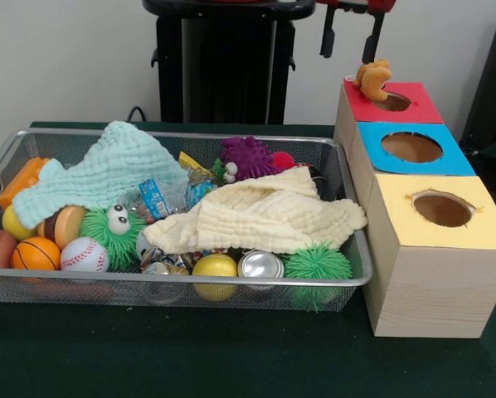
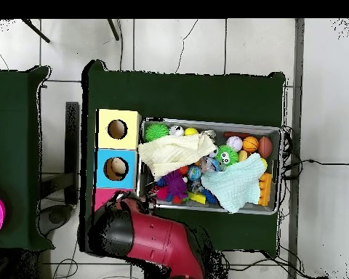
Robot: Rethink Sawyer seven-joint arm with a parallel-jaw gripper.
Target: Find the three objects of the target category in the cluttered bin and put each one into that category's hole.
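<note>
While our wire bin [image 1: 347, 280] on the left is crowded under two cloths, one orange plush toy [image 1: 372, 77] sits on the red hole's [image 1: 392, 101] rim at right, not dropped through. Above it our gripper [image 1: 351, 37] hangs released, holding nothing; most sorting seems left.

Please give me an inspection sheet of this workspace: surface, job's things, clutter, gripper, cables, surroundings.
Surface: dark green cloth-covered table.
Job's things: silver wire-mesh bin full of toys; wooden box with red-topped hole, blue-topped hole, yellow-topped hole; an orange plush toy rests at the red hole's edge.
Clutter: mint green knitted cloth, cream knitted cloth, purple spiky toy, green spiky ball, baseball, small basketball, silver can.
Gripper: black gripper above the red hole, open, empty.
Cables: black cables on the floor beside the table.
Surroundings: white tiled floor.
</note>
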